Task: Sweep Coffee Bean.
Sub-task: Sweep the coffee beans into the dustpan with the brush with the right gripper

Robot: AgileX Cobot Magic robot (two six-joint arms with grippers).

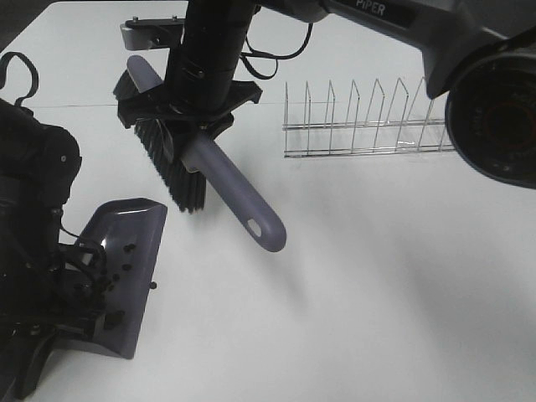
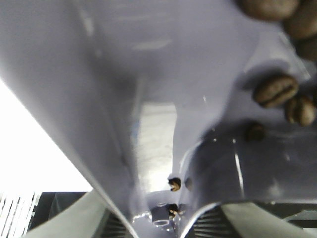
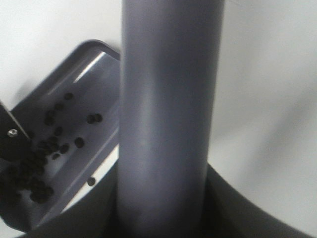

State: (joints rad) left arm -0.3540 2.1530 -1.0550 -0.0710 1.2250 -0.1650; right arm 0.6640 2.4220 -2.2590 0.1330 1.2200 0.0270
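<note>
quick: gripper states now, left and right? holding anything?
left gripper: shut on dustpan
right gripper: shut on brush

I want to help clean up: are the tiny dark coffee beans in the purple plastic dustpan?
Mostly in. Coffee beans lie inside the purple dustpan; one stray bean sits on the white table beside its edge.

I see a white table [image 1: 394, 293] under soft, even light, with a wire rack [image 1: 368, 134] standing toward its far side.
</note>
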